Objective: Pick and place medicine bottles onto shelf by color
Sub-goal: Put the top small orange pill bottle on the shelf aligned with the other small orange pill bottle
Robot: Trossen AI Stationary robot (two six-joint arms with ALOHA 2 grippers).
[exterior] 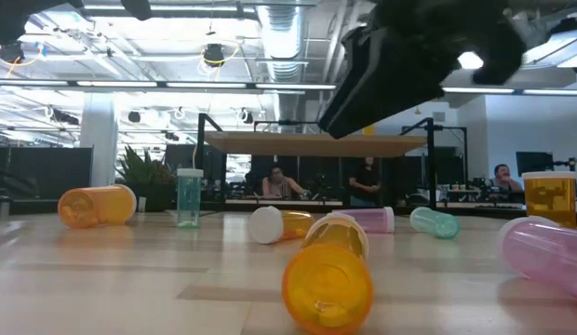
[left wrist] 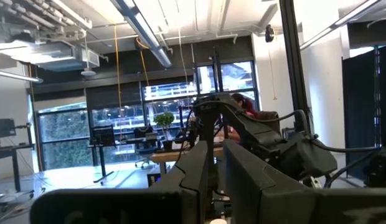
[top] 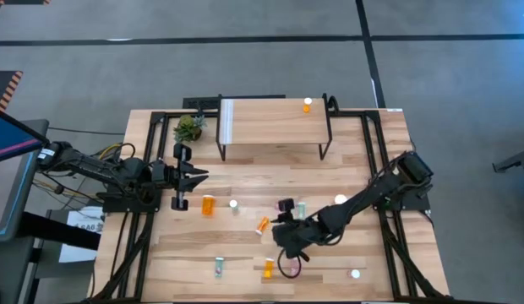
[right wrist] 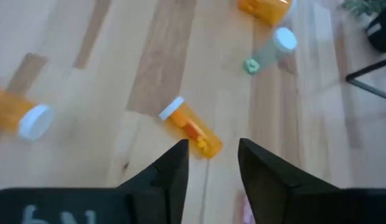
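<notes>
Medicine bottles lie scattered on the table. In the high view I see orange ones (top: 209, 205) (top: 263, 225) (top: 269, 269), teal ones (top: 302, 209) (top: 219, 268) and a pink one (top: 289, 266). One orange bottle (top: 307, 105) stands on the shelf (top: 270, 127) at the far side. My right gripper (right wrist: 211, 155) hangs open, slanting down over the table's middle. An orange bottle (right wrist: 192, 127) lies on its side just beyond the fingertips, with nothing between the fingers. My left gripper (top: 194, 176) waits at the left, raised, shut and empty.
A small green plant (top: 188, 127) stands left of the shelf. In the low view, more bottles lie close to the near edge: an orange one (exterior: 328, 279) and a pink one (exterior: 549, 256). A black frame (top: 363, 127) borders the tabletop. People sit in the room beyond.
</notes>
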